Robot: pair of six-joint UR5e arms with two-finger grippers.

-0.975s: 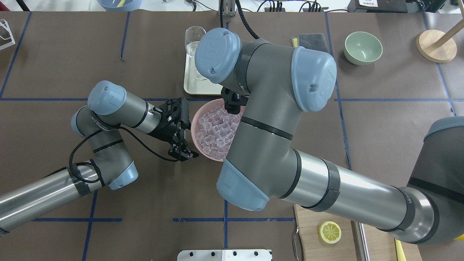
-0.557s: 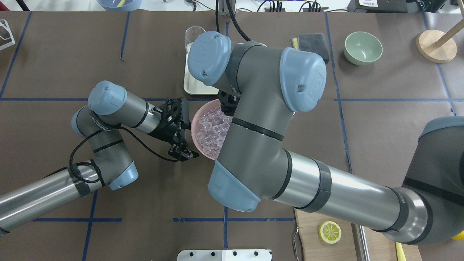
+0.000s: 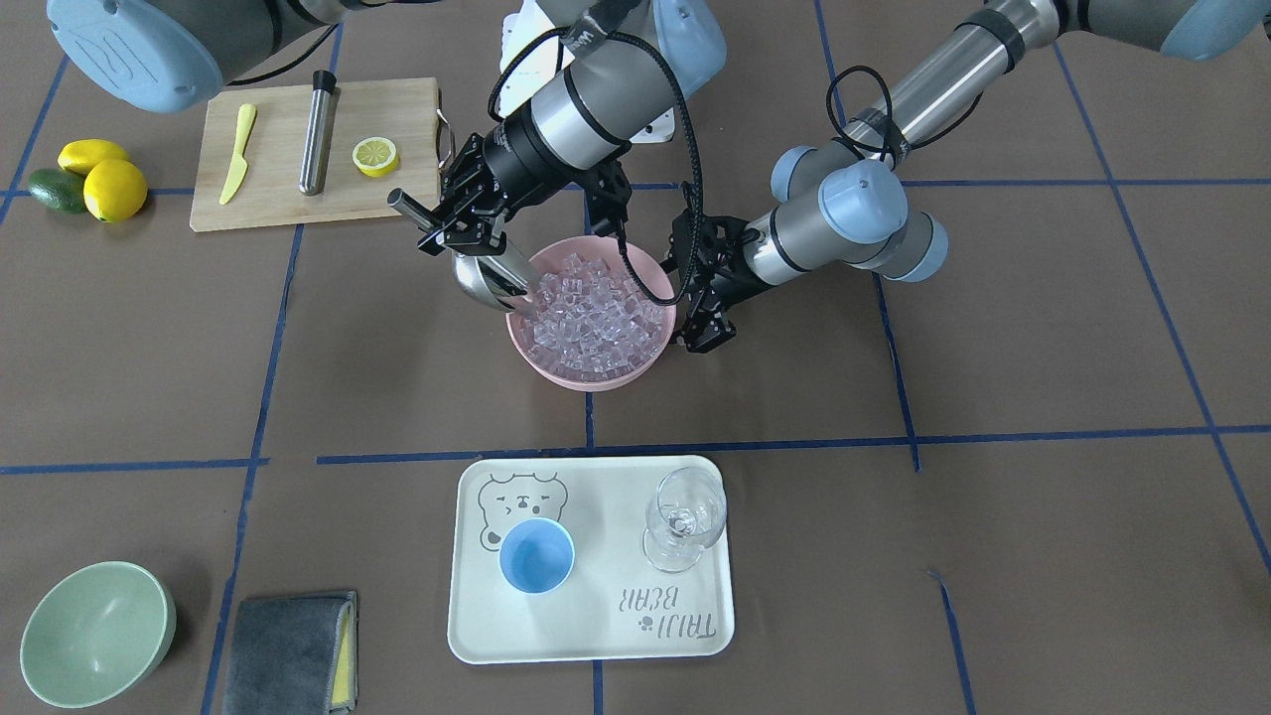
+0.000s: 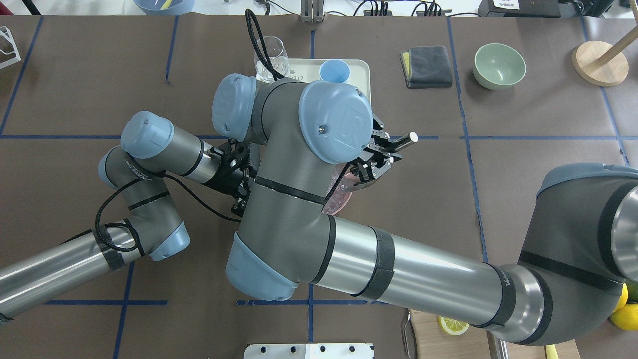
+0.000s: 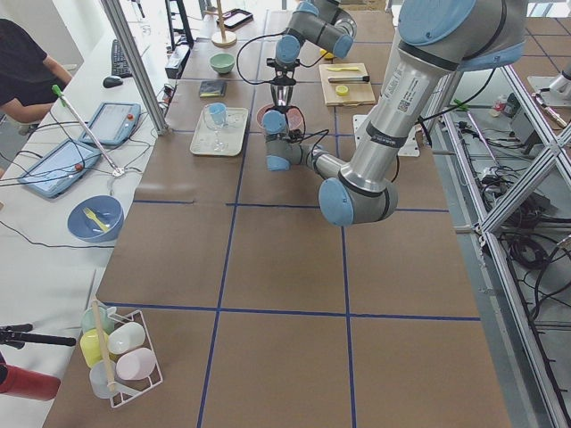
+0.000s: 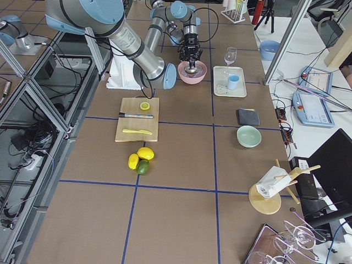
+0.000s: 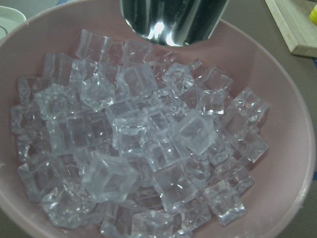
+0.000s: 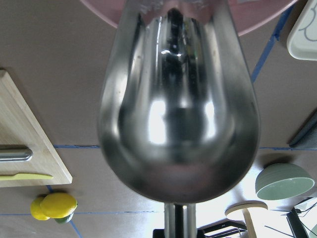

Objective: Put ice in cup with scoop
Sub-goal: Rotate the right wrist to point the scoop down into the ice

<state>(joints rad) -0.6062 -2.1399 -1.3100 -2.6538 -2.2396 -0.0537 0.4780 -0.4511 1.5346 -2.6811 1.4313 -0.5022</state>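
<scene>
The ice (image 3: 596, 313) is piled in a pink bowl (image 3: 586, 377) at mid-table and fills the left wrist view (image 7: 143, 144). My right gripper (image 3: 462, 223) is shut on the handle of the steel scoop (image 3: 487, 283). The scoop's trough tilts down over the bowl's rim at the edge of the ice, and it also shows in the right wrist view (image 8: 178, 114). My left gripper (image 3: 700, 328) is open at the bowl's opposite rim. The light-blue cup (image 3: 536, 556) stands empty on a tray, apart from both grippers; it also shows in the overhead view (image 4: 334, 71).
The cream tray (image 3: 596, 616) also carries a clear wine glass (image 3: 685, 516). A cutting board (image 3: 278, 189) holds a steel tube (image 3: 318, 144), a lemon half and a knife. A pale green bowl (image 3: 94, 636) and a grey cloth (image 3: 288, 641) lie beside the tray.
My right arm has shifted a little, turning the scoop at the bowl's right rim in the overhead view and uncovering the tray and cup. My left arm has not moved.
</scene>
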